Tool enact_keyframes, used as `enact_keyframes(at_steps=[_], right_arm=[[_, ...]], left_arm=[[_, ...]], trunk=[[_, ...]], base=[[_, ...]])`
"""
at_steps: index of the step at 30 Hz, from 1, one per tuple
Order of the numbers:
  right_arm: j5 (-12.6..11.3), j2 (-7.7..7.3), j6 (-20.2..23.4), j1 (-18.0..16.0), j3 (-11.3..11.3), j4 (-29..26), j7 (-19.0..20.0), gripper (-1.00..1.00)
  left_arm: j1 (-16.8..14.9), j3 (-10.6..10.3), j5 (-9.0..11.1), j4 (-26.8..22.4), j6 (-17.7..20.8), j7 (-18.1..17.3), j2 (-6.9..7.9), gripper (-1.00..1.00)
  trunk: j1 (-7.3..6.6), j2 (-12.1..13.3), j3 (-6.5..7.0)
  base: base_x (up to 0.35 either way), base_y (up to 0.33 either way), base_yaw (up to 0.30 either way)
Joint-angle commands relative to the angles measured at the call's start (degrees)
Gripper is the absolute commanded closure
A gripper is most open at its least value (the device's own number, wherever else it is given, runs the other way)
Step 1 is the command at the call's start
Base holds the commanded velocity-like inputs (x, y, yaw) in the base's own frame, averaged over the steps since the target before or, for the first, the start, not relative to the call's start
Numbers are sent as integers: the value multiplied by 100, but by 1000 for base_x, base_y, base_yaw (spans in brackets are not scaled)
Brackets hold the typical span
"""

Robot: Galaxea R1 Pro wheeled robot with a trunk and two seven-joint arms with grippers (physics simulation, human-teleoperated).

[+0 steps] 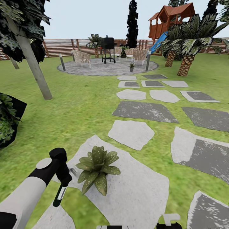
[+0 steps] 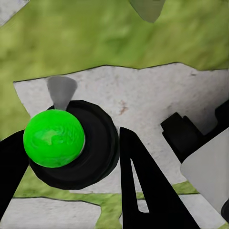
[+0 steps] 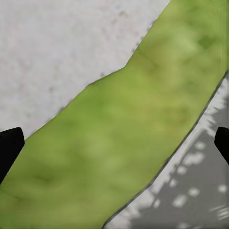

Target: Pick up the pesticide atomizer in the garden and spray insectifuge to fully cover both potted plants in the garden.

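Observation:
My left gripper (image 1: 64,178) is shut on the pesticide atomizer (image 1: 60,192), a slim dark bottle with a white label that hangs down from it. Seen end-on in the left wrist view, the atomizer (image 2: 54,138) is a bright green round end in a black ring, with my left gripper (image 2: 71,167) closed around it. One potted plant (image 1: 97,168), a low speckled rosette, sits on a pale stepping stone (image 1: 140,190) just right of the bottle. The other potted plant (image 1: 131,66) stands far off on the round gravel patio (image 1: 95,68). My right gripper (image 3: 114,143) is open over grass, holding nothing.
Grey and white stepping stones (image 1: 144,111) lead to the patio with a black grill (image 1: 108,49), wicker chairs (image 1: 81,57) and three grey post lamps (image 1: 62,62). A leaning tree trunk (image 1: 33,68) and dark shrub (image 1: 6,121) stand left; palms (image 1: 186,63) right; a fence (image 1: 63,46) behind.

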Motion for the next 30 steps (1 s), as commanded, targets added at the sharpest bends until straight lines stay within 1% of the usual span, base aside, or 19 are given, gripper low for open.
enact_keyframes(at_steps=[1,4,8,12,13,16,17,19,21,22,26,29,30], right_arm=[[52,0,1,-3,15,6,-31,-100],[66,-19,-6,-3,24,13,-38,-100],[69,-48,-11,-3,30,18,-37,-100],[69,-59,-10,-3,30,16,-32,-100],[69,-50,-8,-3,30,12,-31,-100],[54,-41,-8,-3,22,7,-31,-100],[53,-34,-8,-3,22,7,-31,-100],[52,-34,-8,-3,21,6,-31,-100],[52,-35,-8,-3,21,6,-31,-100],[52,-35,-8,-3,21,6,-31,-100],[52,-36,-8,-3,21,6,-31,-100],[52,-36,-5,-3,21,6,-31,-100],[52,-36,-5,-3,21,6,-31,-100]], left_arm=[[-3,-16,-42,-7,56,-53,6,100],[-3,-26,-42,-33,56,-53,-6,100],[-3,-22,-42,-49,58,-53,-10,100],[-3,-22,-43,-21,60,-53,0,100],[8,-19,-44,4,57,-53,23,100],[118,-11,13,7,56,-53,30,100],[128,-1,22,6,56,-53,22,100],[145,183,34,3,44,-53,-14,100],[147,323,36,3,23,-53,-29,100],[147,360,37,3,13,-53,-31,100],[164,398,46,9,1,-53,-28,100],[288,398,54,11,-48,-53,10,100],[308,406,55,11,-215,-53,26,100]], trunk=[[-1,-2,-5],[-1,-2,-5],[-1,-2,-5],[-1,-2,-5],[-1,-2,-5],[-1,-2,-5],[-1,-2,-5],[-1,-2,-5],[-1,-2,-5],[-1,-2,-5],[-1,-2,-5],[-1,-2,-5],[-1,-2,-5]], base=[[2,2,-33],[-99,85,-10],[-192,227,-1],[-19,295,0],[62,256,0],[80,224,-31],[162,222,-185],[172,187,-251],[72,75,-278],[25,26,-287],[5,5,-291],[0,0,-292],[0,0,-292]])
